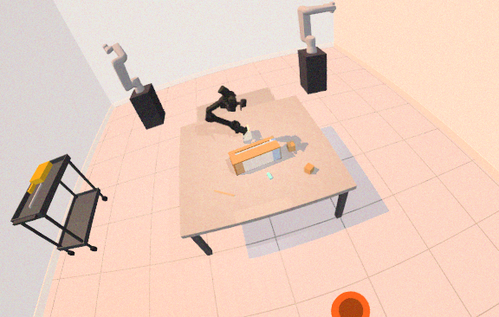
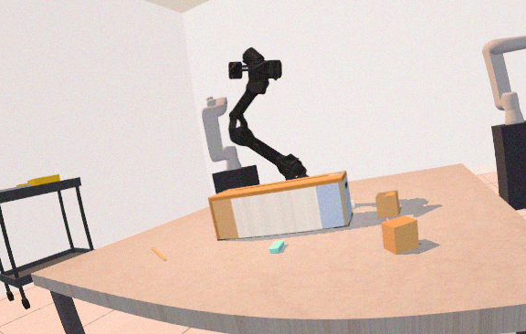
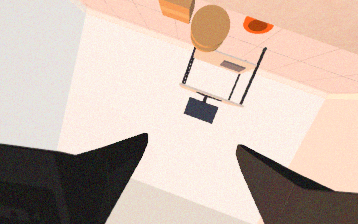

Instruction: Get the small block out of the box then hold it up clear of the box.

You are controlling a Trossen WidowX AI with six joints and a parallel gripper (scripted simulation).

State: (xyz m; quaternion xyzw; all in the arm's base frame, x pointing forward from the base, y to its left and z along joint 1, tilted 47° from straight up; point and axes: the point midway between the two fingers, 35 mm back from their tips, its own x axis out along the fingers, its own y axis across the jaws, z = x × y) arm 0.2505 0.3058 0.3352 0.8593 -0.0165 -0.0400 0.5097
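The table has a pale, matt wood-grain top. The box has matt orange walls like painted wood and a smooth, faintly streaked clear front panel. The arm looks like matt black plastic. The floor shows smooth tiles.

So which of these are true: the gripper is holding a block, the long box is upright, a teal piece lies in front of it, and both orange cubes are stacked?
1. The gripper holds a block. False: its fingers stand wide apart with nothing between them.
2. The box stands on the table, not tipped. True.
3. A small teal piece lies on the table in front of the box. True.
4. The two orange cubes are stacked. False: they sit apart, side by side.
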